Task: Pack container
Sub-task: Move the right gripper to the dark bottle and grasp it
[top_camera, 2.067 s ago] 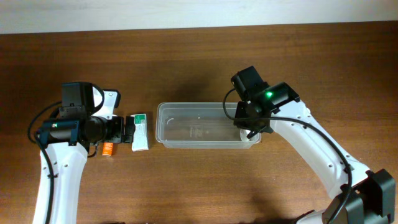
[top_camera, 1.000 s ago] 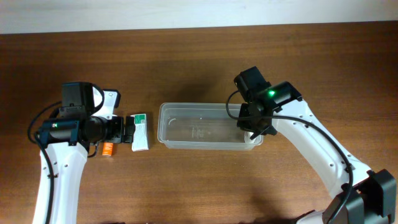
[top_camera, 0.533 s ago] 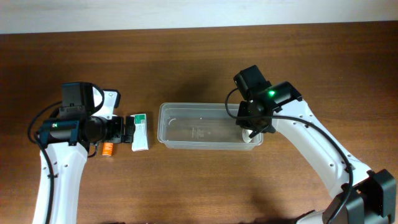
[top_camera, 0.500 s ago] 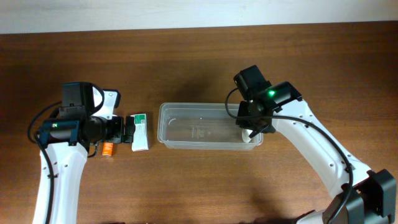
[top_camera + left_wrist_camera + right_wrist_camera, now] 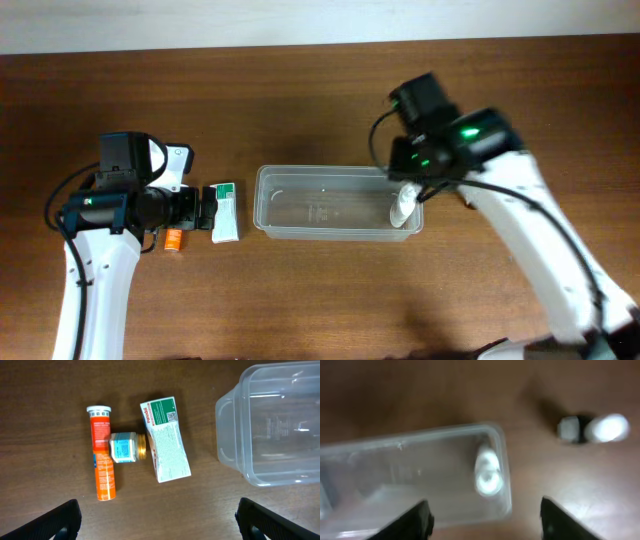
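Note:
The clear container (image 5: 320, 205) lies in the middle of the table. A white bottle (image 5: 402, 208) lies inside it at its right end, also seen in the right wrist view as a blurred white bottle (image 5: 487, 467) within the container (image 5: 410, 475). My right gripper (image 5: 418, 170) hovers above that end, raised; in its own view the right gripper (image 5: 485, 525) is open with nothing between its fingers. My left gripper (image 5: 205, 208) sits left of the container, and the left gripper (image 5: 160, 527) is wide open over a box, a small jar and an orange tube.
Left of the container (image 5: 272, 425) lie a green-and-white box (image 5: 165, 439), a small jar (image 5: 125, 447) and an orange tube (image 5: 103, 452), side by side. Another white bottle with a grey end (image 5: 595, 429) lies on the table right of the container.
My right gripper has opened, left the white bottle in the container's right end, and risen up and away from it. The left arm has not moved.

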You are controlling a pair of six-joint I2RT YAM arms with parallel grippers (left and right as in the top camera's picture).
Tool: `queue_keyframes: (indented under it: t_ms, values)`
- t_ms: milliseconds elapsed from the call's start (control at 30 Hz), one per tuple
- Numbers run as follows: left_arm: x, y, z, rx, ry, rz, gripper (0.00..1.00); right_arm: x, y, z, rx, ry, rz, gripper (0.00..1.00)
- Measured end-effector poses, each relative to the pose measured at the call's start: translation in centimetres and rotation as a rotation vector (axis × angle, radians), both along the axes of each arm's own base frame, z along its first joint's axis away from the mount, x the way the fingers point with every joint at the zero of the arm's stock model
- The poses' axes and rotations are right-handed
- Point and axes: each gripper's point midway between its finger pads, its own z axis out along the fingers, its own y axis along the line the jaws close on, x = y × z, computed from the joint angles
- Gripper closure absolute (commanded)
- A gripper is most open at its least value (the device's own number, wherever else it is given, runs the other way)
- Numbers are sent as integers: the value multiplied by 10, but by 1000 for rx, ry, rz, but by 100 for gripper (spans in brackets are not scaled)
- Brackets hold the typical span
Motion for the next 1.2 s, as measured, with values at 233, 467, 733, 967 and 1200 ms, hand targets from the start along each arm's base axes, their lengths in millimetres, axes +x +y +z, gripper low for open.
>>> queue_keyframes:
  t_ms: [233, 467, 733, 967, 1200]
  values:
    - [0, 0, 0, 0, -1, 0, 0, -3, -97, 69, -9, -126, -229, 36]
    - [0, 0, 0, 0, -1, 0, 0, 2, -147, 1, -29, 101, -301, 36]
    - [0, 0, 0, 1, -1, 0, 0, 12, -155, -73, -25, 331, -255, 44]
    - [0, 0, 0, 1, -1, 0, 0, 16, -154, -106, -22, 425, -240, 46]
    - [0, 0, 0, 0, -1, 0, 0, 17, -155, -121, -19, 457, -237, 53]
